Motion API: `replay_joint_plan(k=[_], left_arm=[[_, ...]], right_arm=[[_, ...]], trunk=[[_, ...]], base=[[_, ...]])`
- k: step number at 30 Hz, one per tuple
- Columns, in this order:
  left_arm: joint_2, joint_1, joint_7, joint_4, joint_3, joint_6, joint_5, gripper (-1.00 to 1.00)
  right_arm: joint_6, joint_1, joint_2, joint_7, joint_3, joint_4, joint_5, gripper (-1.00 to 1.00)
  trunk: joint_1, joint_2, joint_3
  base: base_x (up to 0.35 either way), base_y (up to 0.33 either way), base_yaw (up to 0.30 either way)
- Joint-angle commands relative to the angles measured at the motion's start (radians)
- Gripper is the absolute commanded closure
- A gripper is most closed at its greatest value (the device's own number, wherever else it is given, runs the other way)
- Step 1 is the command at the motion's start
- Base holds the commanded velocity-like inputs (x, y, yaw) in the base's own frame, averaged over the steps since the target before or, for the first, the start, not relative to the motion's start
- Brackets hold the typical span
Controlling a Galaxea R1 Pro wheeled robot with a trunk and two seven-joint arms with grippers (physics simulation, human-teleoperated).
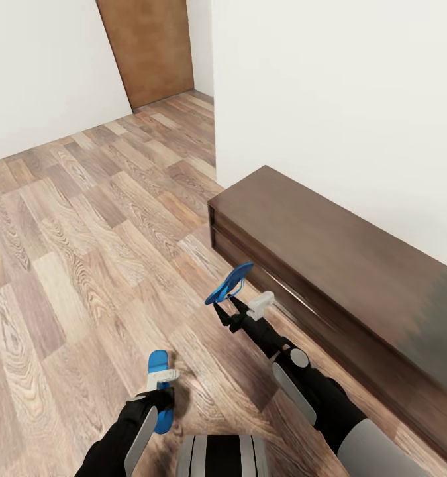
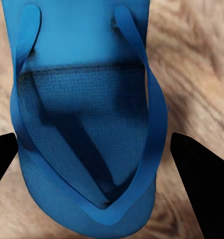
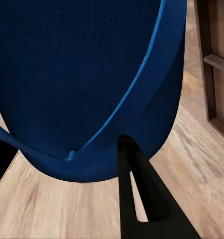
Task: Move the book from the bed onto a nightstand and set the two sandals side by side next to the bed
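Both sandals are in hand, so the sandal half of the task is under way, judging by how they are carried. In the head view the right gripper (image 1: 224, 306) pinches one blue sandal (image 1: 229, 283) by its end and holds it tilted in the air just beside the long dark cabinet (image 1: 355, 285); the right wrist view shows a finger (image 3: 142, 199) against that sandal's rim with the floor (image 3: 67, 214) well below. The left gripper (image 1: 161, 392) has the other sandal (image 1: 159, 364) low over the wood floor (image 1: 84, 252); in the left wrist view its dark fingers (image 2: 199, 174) stand either side of the sole (image 2: 87, 124), and it appears to be gripping it, though contact is hard to make out. Bed, book and nightstand are out of sight; a tan door (image 1: 153, 46) stands at the far wall. Next, the robot likely needs to turn toward the bed, travel there without dropping either sandal, and set them down parallel and close together.
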Motion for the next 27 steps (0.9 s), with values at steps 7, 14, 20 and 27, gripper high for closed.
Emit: replay_joint_plan(k=[7, 14, 20, 27], left_arm=[[0.000, 0.000, 0.009, -0.001, -0.003, 0.003, 0.011, 1.00], [0.000, 0.000, 0.009, -0.001, -0.004, 0.004, 0.011, 1.00], [0.000, 0.000, 0.009, -0.001, -0.003, 0.004, 0.011, 1.00], [0.000, 0.000, 0.008, -0.001, -0.003, 0.004, 0.011, 1.00]], right_arm=[[-0.002, -0.001, -0.001, 0.004, 0.003, 0.000, -0.011, 1.00], [-0.002, -0.001, -0.001, 0.004, 0.003, 0.000, -0.011, 1.00], [-0.002, -0.001, -0.001, 0.004, 0.003, 0.000, -0.011, 1.00], [-0.002, -0.001, -0.001, 0.004, 0.003, 0.001, -0.011, 1.00]], trunk=[[-0.003, 0.001, 0.026], [-0.006, 0.003, 0.050], [-0.009, 0.004, 0.070], [-0.012, 0.006, 0.092]], base=[[0.000, 0.000, 0.070], [0.000, 0.000, 0.227], [0.000, 0.000, 0.263], [0.000, 0.000, 0.264]])
